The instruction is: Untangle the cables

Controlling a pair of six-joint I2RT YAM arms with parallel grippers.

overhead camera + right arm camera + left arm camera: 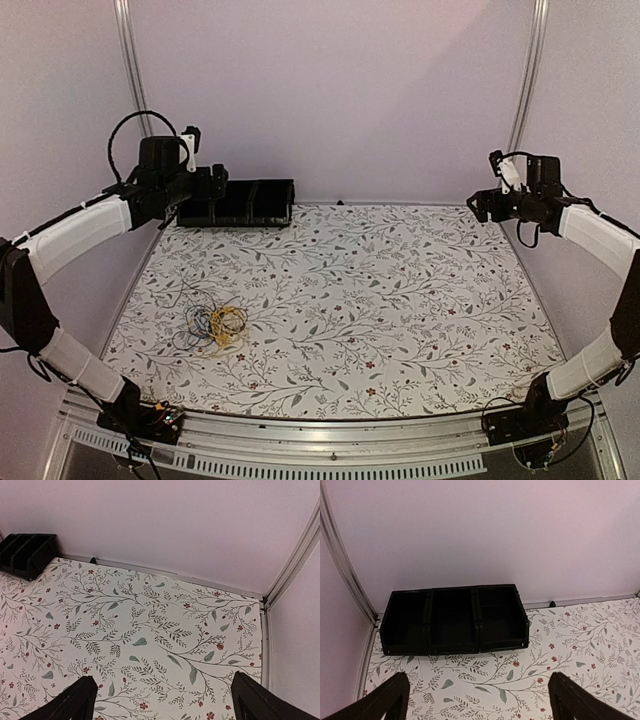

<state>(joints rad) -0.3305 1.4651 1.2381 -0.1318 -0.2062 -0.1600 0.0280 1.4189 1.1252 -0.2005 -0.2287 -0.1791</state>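
1. The table (330,425) is covered by a floral cloth (400,300).
2. The left arm (75,235) and the right arm (600,235) are held raised over the far corners, well apart from each other.
3. A black three-compartment bin (452,620) is set at the far-left edge against the back wall. Its compartments are empty.
4. The left gripper (479,682) is held above the cloth just in front of the bin, with its fingers (387,700) spread wide.
5. The right gripper (164,682) is held above the far-right corner, with its fingers (72,700) also spread wide.
6. The cables (214,325) are seen as one tangled bundle on the near-left part of the cloth, well apart from both grippers. A yellow coil (229,322) is overlapped with a blue coil (203,320), and thin black strands (183,300) are trailed toward the far-left side.
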